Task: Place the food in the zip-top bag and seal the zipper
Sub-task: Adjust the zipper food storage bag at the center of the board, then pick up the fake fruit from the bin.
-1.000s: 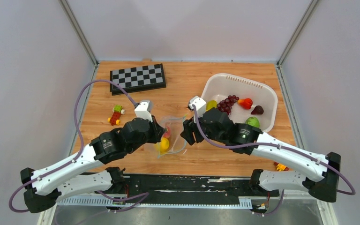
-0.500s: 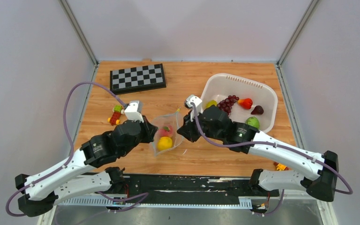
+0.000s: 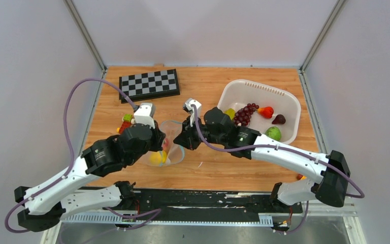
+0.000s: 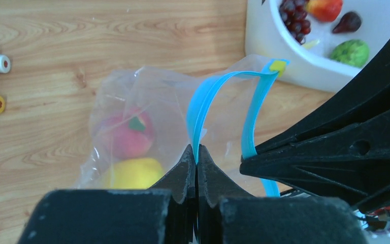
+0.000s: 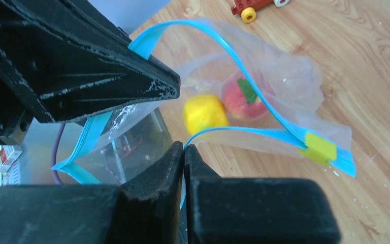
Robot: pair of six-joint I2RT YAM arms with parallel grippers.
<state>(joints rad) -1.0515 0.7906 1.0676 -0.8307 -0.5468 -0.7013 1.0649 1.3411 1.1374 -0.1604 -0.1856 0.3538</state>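
The clear zip-top bag hangs between my two grippers over the table's middle, its mouth held open. Inside it lie a yellow lemon and a pink peach; both also show in the right wrist view, the lemon and the peach. My left gripper is shut on one side of the teal-blue zipper. My right gripper is shut on the zipper's other side, near its yellow slider. More food lies in the basket: grapes, a strawberry, a green fruit.
The white perforated basket stands at the back right. A folded chessboard lies at the back left. A red-yellow-green toy block car sits left of the bag, partly behind my left arm. Another small toy shows by the right arm's base.
My left gripper has carried the bag leftward and a little toward the back. The lemon and peach have shifted with it.
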